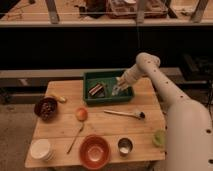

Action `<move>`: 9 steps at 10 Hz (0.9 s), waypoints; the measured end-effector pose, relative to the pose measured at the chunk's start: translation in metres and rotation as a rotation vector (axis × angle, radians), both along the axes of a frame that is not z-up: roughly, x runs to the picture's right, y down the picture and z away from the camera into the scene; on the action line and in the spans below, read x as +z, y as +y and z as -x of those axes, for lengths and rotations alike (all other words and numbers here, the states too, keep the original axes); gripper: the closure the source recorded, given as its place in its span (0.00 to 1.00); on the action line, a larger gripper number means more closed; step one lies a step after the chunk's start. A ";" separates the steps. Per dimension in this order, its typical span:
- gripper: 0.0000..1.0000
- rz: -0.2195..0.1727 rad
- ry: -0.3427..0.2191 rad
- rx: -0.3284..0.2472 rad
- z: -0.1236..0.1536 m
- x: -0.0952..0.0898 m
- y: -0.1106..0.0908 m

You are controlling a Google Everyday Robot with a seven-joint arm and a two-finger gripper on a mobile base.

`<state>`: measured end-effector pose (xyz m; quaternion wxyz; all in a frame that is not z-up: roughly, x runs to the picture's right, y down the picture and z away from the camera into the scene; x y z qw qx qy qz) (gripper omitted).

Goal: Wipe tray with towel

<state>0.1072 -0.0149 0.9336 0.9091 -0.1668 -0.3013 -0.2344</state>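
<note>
While the tray (105, 100) (green) runs left-right, the claw (117, 90) hangs over it.

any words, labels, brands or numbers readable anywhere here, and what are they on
None: no readable text shows anywhere.
The small striped item in the green plastic tray has bands, but no legible print.
The claw is at the tray's right end and shows no label.
</note>
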 end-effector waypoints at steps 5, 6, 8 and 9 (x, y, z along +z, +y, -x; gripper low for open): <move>1.00 0.022 -0.010 -0.118 0.025 0.011 0.006; 1.00 0.032 -0.008 -0.136 0.029 0.009 0.005; 1.00 0.049 0.019 -0.110 0.012 0.011 0.004; 1.00 0.048 0.041 -0.098 -0.002 0.011 -0.001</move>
